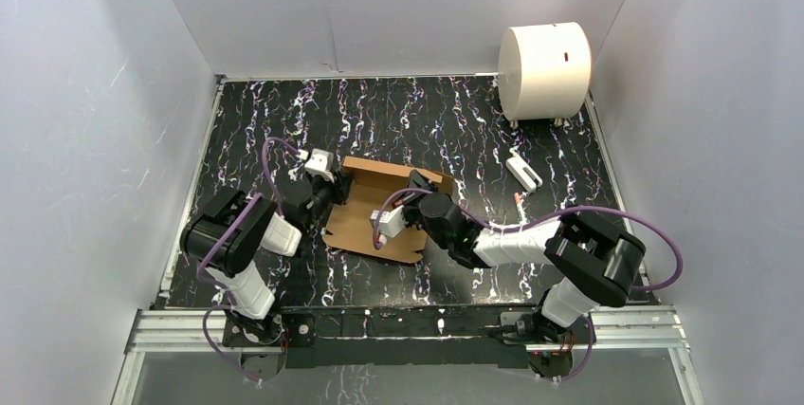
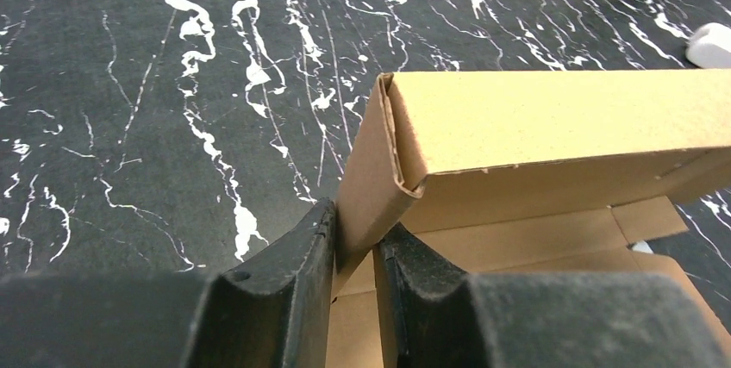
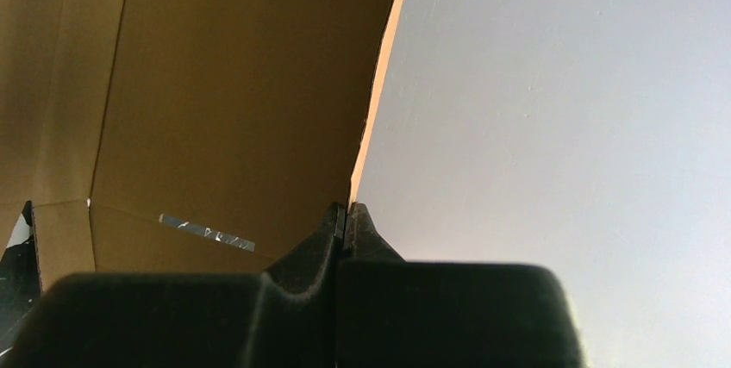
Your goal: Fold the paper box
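The paper box (image 1: 365, 215) is a plain brown cardboard piece in the middle of the black marbled table, partly folded with its far wall raised. My left gripper (image 1: 334, 189) is shut on the box's raised left side wall (image 2: 366, 187) near its corner, one finger on each face. My right gripper (image 1: 410, 208) is shut on a thin raised flap edge (image 3: 366, 127) at the box's right side; the brown inner face (image 3: 224, 92) fills the left of the right wrist view.
A large white cylinder (image 1: 544, 70) stands at the back right corner. A small white object (image 1: 523, 171) lies on the table right of the box. Grey walls enclose the table on three sides.
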`<state>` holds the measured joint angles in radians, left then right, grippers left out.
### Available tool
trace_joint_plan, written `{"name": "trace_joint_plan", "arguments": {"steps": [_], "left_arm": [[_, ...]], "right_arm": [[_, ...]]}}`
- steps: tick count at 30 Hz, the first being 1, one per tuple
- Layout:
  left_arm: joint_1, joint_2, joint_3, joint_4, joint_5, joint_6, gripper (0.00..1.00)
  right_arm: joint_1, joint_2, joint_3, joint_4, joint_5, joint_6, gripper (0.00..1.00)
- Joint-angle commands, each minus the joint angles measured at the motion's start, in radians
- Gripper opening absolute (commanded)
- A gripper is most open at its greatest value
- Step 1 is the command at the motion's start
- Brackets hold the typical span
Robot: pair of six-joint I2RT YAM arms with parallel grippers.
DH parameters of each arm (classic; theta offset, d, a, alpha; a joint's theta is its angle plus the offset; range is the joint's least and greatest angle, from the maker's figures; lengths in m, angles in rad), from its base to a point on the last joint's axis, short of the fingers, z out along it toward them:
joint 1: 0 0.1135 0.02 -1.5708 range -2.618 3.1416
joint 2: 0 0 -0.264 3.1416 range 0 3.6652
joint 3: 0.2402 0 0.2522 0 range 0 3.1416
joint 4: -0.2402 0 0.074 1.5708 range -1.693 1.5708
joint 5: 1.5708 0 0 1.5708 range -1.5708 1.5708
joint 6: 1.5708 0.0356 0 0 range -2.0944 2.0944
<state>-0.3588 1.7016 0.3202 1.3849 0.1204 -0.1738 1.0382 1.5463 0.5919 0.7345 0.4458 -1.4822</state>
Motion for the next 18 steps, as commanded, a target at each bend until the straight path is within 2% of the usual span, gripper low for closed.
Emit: {"name": "trace_joint_plan", "arguments": {"steps": [1,3,18], "left_arm": [[-0.047,0.011,0.001,0.120,-0.265,-0.003,0.14],[-0.066,0.021,0.006,0.123,-0.363,-0.015,0.14],[-0.178,0.083,0.070,0.107,-0.773,-0.070,0.07]], "right_arm": [[0.036,0.015,0.015,-0.119,-0.075,0.050,0.00],[0.042,0.017,0.020,-0.128,-0.068,0.059,0.00],[0.046,0.023,0.059,-0.172,-0.068,0.151,0.00]]}}
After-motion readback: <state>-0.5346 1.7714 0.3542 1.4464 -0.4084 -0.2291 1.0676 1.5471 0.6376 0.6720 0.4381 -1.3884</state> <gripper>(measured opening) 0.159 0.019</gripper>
